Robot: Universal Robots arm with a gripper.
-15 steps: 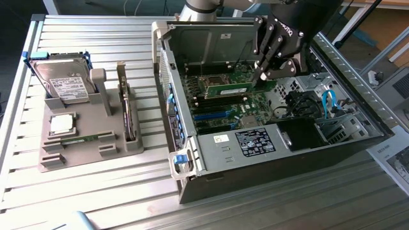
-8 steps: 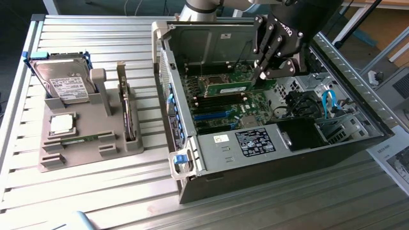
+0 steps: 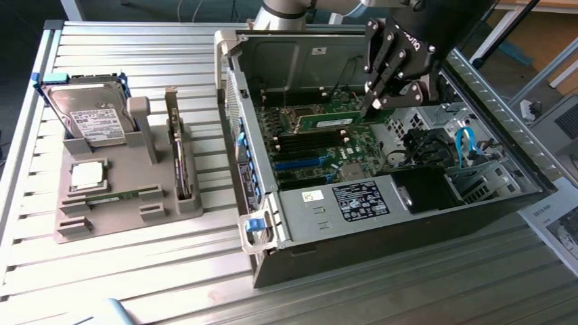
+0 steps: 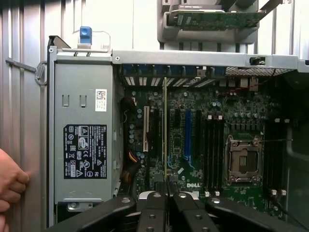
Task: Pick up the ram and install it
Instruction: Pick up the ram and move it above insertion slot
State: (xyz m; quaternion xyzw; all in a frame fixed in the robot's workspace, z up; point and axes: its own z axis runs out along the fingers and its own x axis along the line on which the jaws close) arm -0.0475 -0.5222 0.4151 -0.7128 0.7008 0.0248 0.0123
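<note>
In the exterior view, one open computer case [image 3: 298,57] lay on the slatted metal worktop [image 3: 135,271]. The one gripper [image 3: 373,107] reached into it from above, its jaws clenched on the ram [image 3: 329,120]. This single green stick was held level over the motherboard [image 3: 348,156], near a row of dark slots; whether it touched any of them could not be told. Toward the exterior view's left stood one grey holder [image 3: 149,179] carrying one hard drive [image 3: 86,115], one square processor chip [image 3: 88,175] and one thin board [image 3: 183,169] seen edge-on and hard to identify. One labelled power supply [image 3: 361,200] sat in the case, with one blue cable [image 3: 465,145] curled nearby. In the wrist view, the ram [image 4: 165,130] shrank to a thin edge rising from between the black fingers [image 4: 153,208] of the gripper [image 4: 166,195], crossing between one white slot [image 4: 145,129] and one blue slot [image 4: 188,133]. This view brought out one processor socket [image 4: 243,159] and, beside it, several dark slots [image 4: 212,150] packed too close to count surely. Beyond the case wall, one green board [image 4: 217,18] lay in the holder [image 4: 193,31], and part of a person's hand [image 4: 9,188] was cut off at the picture's edge.
</note>
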